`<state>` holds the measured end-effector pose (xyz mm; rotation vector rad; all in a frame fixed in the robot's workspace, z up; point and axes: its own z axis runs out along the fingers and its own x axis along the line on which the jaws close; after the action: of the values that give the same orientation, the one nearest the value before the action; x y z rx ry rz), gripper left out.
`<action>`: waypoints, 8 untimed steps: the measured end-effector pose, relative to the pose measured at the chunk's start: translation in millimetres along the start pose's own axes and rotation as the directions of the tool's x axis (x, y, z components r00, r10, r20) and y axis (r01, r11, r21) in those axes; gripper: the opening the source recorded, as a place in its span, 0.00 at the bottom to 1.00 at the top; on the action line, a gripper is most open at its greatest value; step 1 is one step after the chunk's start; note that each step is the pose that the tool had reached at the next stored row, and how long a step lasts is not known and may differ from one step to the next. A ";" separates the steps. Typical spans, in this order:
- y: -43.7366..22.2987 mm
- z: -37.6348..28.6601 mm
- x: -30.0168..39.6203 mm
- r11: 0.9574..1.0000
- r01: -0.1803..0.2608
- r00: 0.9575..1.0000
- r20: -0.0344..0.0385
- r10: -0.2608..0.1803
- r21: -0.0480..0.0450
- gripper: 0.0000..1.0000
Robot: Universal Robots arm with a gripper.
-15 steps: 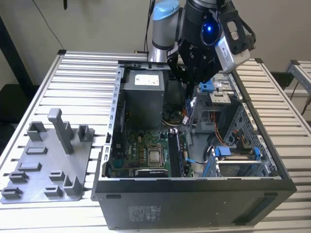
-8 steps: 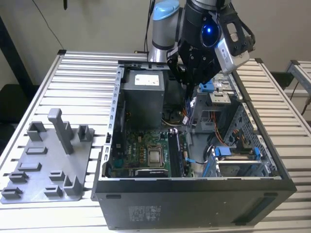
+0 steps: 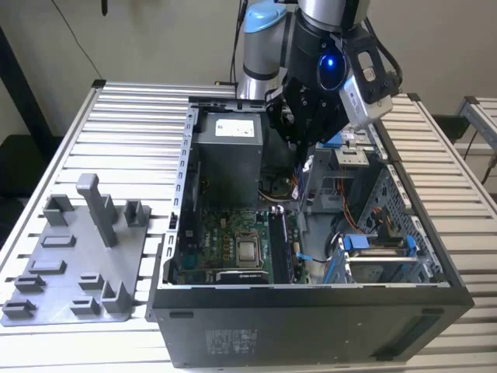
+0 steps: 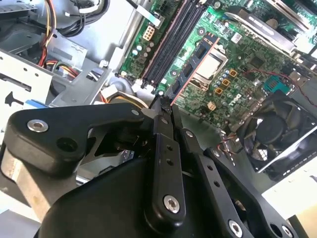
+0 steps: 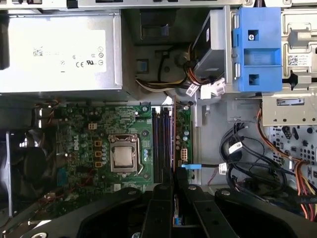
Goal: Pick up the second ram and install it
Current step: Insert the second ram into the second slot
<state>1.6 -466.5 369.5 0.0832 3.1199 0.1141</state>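
Exterior view: black pincer (image 3: 299, 140) low over open PC case (image 3: 311, 311), on slatted metal surface (image 3: 132, 116). Just beside pincer, to the exterior view's left: grey PSU (image 3: 225, 159) w/ white printed label (image 3: 235, 127) on top. Below pincer, nearer the camera: green mobo (image 3: 225, 249) w/ CPU socket (image 3: 248, 250). Well apart from pincer, far to the exterior view's left: grey holder tray (image 3: 70, 264) w/ uprights.

Second wrist view: pincer (image 4: 165, 110) closed tight, clamped on one end of the second ram (image 4: 195, 64). Stick jutting out past the tips, black chips along its face, reddish lower edge. Held above mobo (image 4: 237, 54), not in a slot. RAM slots (image 4: 171, 44) just beside the stick; CPU socket (image 4: 210, 63) on its other side. Black fan (image 4: 272, 131) farther off.

First wrist view: pincer (image 5: 174, 187) gripping second ram (image 5: 174, 139), seen edge-on as a thin line past the tips, alongside RAM slots (image 5: 161, 144). CPU socket (image 5: 123, 157) near. Beyond the stick's far end: PSU (image 5: 59, 49) w/ dark print & cert marks, blue plastic bracket (image 5: 257, 49), small white printed stickers (image 5: 296, 60).
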 end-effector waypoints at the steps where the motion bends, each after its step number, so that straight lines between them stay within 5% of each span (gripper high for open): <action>1: 0.0 0.9 0.0 1.000 0.000 1.000 0.000 0.000 -0.001 0.14; 8: -0.4 5.4 0.2 1.000 0.000 1.000 0.000 0.000 -0.009 0.14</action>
<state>1.5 -466.5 364.0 0.0832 3.1196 0.1281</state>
